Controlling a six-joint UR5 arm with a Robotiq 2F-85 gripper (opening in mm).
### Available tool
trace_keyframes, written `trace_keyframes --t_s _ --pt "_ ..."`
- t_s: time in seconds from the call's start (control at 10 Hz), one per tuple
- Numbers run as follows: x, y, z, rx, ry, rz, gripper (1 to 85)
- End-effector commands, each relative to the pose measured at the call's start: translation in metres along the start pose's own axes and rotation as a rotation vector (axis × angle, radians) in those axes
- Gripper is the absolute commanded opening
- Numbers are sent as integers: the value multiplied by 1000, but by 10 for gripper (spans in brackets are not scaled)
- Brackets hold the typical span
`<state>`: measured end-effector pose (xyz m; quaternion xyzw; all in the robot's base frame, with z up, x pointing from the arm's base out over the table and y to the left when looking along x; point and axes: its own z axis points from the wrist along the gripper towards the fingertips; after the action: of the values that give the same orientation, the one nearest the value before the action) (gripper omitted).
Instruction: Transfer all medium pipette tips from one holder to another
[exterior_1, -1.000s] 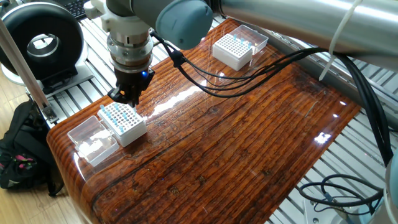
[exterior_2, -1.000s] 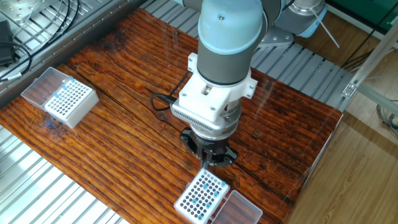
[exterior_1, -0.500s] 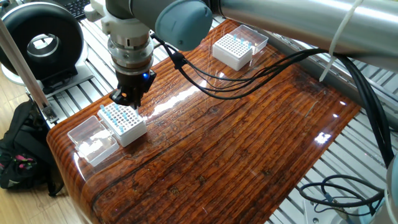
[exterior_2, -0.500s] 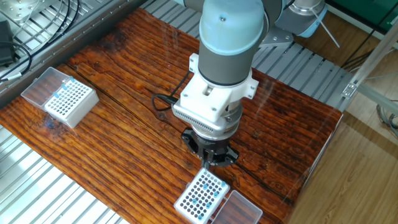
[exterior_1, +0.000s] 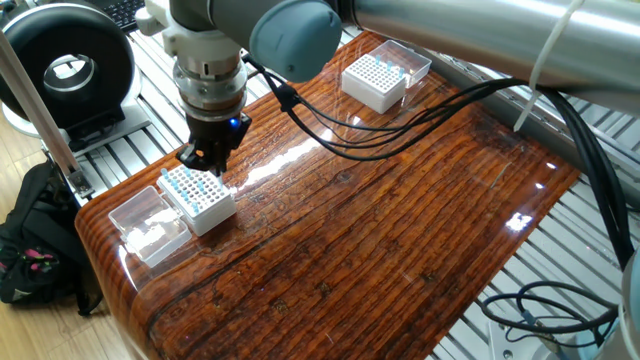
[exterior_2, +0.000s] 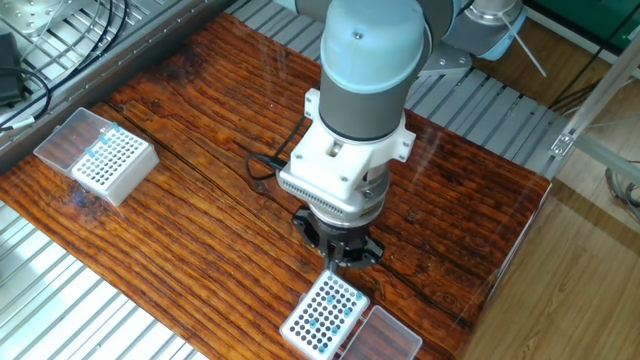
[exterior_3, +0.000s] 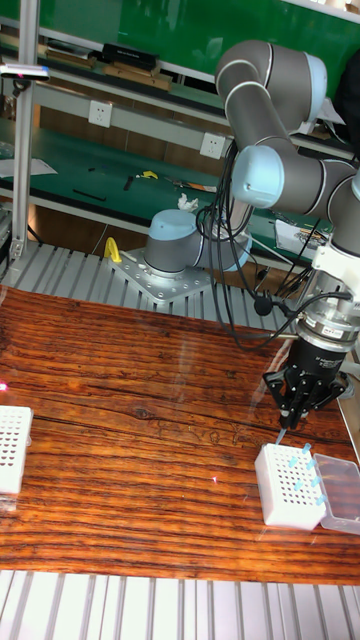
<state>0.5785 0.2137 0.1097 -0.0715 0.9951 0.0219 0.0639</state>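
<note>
A white grid holder (exterior_1: 198, 195) with several light-blue-topped medium pipette tips (exterior_1: 190, 183) stands at the table's near-left end; it also shows in the other fixed view (exterior_2: 322, 313) and the tall view (exterior_3: 290, 487). My gripper (exterior_1: 205, 160) hangs just above its back edge, fingers drawn together to a point (exterior_3: 288, 425), with what looks like one slender tip pinched between them. The second white holder (exterior_1: 375, 80), with a few blue tips, sits at the far end (exterior_2: 110, 160) (exterior_3: 10, 435).
A clear open lid (exterior_1: 150, 225) lies beside the near holder, close to the table's edge. Black cables (exterior_1: 330, 125) hang from the arm over the wooden table (exterior_1: 380, 230). A black round device (exterior_1: 70, 70) and a bag (exterior_1: 40, 240) stand off the table.
The gripper has stayed almost still over the near holder. The holders and lids have not moved.
</note>
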Motion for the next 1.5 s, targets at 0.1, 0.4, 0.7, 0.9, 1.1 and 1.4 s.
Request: trace_keyframes --t_s 0.1,0.4,0.7,0.9,1.1,1.4 --pt "4 -1 2 1 22 0 13" --pt "1 4 2 -22 14 -30 283" --pt "0 6 2 -29 10 -46 400" --pt "-5 -11 -2 -3 19 -73 397" --pt "-17 -50 -5 9 22 -145 373" --pt "-32 -126 10 23 8 -275 370"
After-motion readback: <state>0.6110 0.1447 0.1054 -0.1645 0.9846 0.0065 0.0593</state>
